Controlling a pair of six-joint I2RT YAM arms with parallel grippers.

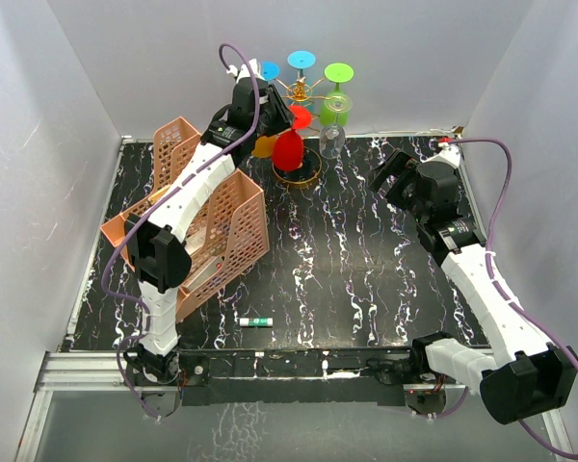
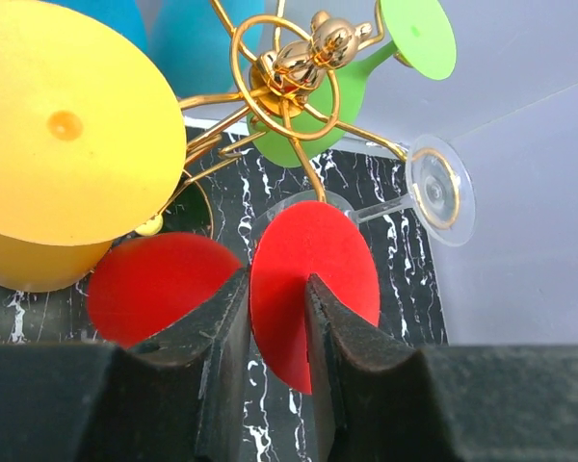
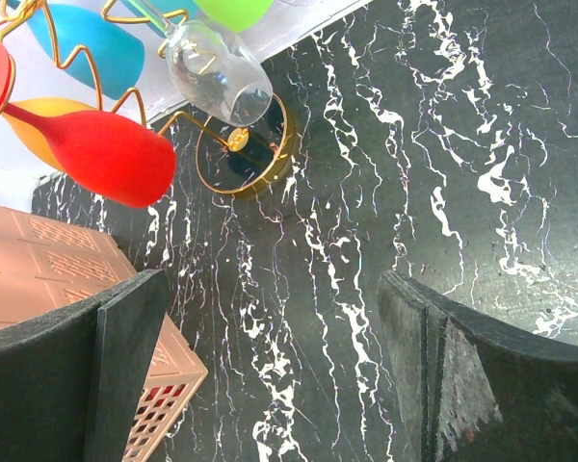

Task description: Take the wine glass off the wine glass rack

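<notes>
The gold wire wine glass rack (image 1: 300, 93) stands at the back centre on its ring base (image 1: 297, 177); its hub (image 2: 294, 63) and base (image 3: 246, 159) show in the wrist views. A red wine glass (image 1: 289, 149) hangs tilted at the rack's front. My left gripper (image 1: 262, 108) is closing on it near the foot. The red foot (image 2: 313, 260) shows between the fingers and the bowl (image 2: 159, 284) lies to their left; the stem is hidden. The red glass also shows in the right wrist view (image 3: 106, 154). My right gripper (image 1: 390, 173) is open and empty over the table, right of the rack (image 3: 270, 289).
Yellow (image 2: 67, 125), green (image 1: 338, 75), clear (image 1: 332, 140) and blue (image 1: 302, 60) glasses hang on the rack. A pink mesh organizer (image 1: 212, 221) stands left under the left arm. A small white and green marker (image 1: 254, 320) lies near the front edge. White walls enclose the table.
</notes>
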